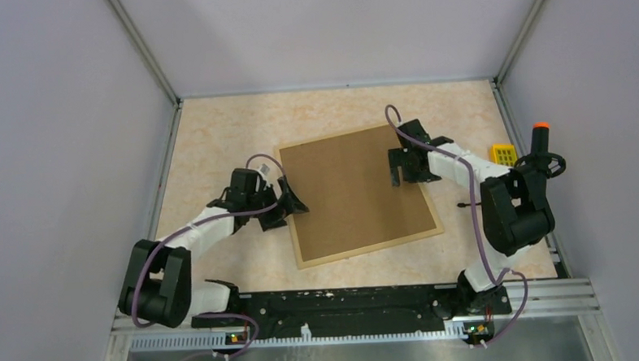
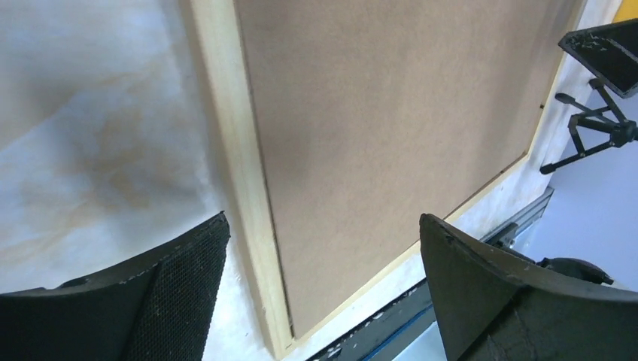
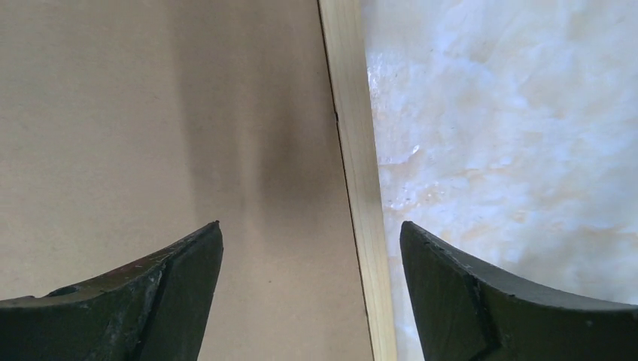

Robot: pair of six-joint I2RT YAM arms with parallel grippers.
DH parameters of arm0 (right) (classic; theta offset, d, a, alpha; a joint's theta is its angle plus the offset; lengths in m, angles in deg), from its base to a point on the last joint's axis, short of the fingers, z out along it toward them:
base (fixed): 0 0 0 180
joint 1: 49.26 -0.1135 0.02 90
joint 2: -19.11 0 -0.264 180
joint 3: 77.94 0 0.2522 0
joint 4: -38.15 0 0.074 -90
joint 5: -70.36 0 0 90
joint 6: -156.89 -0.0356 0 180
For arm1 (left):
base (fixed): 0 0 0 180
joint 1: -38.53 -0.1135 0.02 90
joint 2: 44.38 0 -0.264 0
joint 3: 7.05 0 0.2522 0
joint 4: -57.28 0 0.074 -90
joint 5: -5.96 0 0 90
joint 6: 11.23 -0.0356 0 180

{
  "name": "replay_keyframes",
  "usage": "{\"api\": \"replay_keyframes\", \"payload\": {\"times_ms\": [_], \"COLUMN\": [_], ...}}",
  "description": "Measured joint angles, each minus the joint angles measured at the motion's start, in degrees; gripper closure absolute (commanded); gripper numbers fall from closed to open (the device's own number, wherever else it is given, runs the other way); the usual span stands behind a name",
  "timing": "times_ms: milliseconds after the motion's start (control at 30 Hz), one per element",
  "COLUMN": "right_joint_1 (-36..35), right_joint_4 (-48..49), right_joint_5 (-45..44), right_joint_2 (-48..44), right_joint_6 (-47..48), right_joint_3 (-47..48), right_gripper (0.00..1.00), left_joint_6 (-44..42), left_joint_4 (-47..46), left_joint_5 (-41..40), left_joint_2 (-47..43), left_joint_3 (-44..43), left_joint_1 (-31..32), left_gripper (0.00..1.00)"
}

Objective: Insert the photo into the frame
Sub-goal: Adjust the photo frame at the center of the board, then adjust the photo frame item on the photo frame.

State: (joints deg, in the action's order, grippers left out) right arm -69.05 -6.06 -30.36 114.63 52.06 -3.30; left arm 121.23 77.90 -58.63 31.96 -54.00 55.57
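Note:
The frame [image 1: 368, 250] of light wood lies flat in the middle of the table, filled by a plain brown backing board [image 1: 353, 191]. The photo is hidden. My left gripper [image 1: 289, 205] hovers at the frame's left edge, open and empty. In the left wrist view its jaws straddle the wood moulding [image 2: 237, 173] and the board [image 2: 391, 113], with the left gripper [image 2: 323, 226] holding nothing. My right gripper [image 1: 404, 173] is over the frame's right edge, open. In the right wrist view the moulding [image 3: 357, 165] runs between the jaws of the right gripper [image 3: 310, 226], with the board [image 3: 150, 113] to its left.
A small yellow block [image 1: 503, 153] and a black tool with an orange tip [image 1: 540, 130] stand at the right side of the table. Grey walls close in the left, back and right. The arms' mounting rail [image 1: 346, 301] runs along the near edge.

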Motion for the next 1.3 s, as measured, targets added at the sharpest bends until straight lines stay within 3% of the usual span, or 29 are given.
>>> {"api": "replay_keyframes", "payload": {"times_ms": [100,200,300,400,467,733,833,967,1100,1300], "right_joint_1": [-4.0,-9.2,-15.6,-21.8,-26.1,-39.7,-41.9,-43.6,-45.8,-49.0], "right_joint_4": [-4.6,-8.4,-8.4,-5.4,-4.1,-3.7,-4.5,-4.6,-4.4,-3.7], "right_joint_5": [-6.6,-9.7,-4.7,3.6,6.3,3.6,1.3,-0.6,-2.9,-6.6], "right_joint_2": [0.0,-0.1,-1.1,-1.1,-0.2,9.1,11.1,12.7,14.5,16.7], "right_joint_6": [0.1,-1.4,-5.3,-10.3,-13.4,-20.3,-21.8,-23.4,-25.0,-26.4], "right_joint_3": [4.0,7.6,8.8,8.7,9.4,15.9,17.6,19.3,20.6,20.7], "right_gripper": [0.14,0.18,0.34,0.38,0.4,0.51,0.48,0.46,0.42,0.35], "left_joint_6": [-2.4,-4.8,-6.0,-6.2,-6.3,-6.5,-6.1,-5.3,-4.5,-2.7], "left_joint_4": [4.4,7.3,6.8,5.9,6.0,6.0,5.0,3.0,1.9,1.6], "left_joint_5": [0.9,1.4,4.2,7.0,7.5,6.4,7.3,8.9,9.7,9.3], "left_joint_2": [-3.8,-7.6,-8.1,-6.6,-5.2,-3.2,-1.1,0.1,1.6,2.2], "left_joint_3": [-0.2,-0.1,0.7,3.0,4.5,6.4,7.1,7.1,7.1,7.4], "left_joint_1": [-3.1,-7.5,-8.1,-8.0,-8.0,-8.0,-8.0,-8.0,-8.0,-8.1], "left_gripper": [0.18,0.4,0.49,0.52,0.61,0.62,0.54,0.57,0.69,0.7]}}
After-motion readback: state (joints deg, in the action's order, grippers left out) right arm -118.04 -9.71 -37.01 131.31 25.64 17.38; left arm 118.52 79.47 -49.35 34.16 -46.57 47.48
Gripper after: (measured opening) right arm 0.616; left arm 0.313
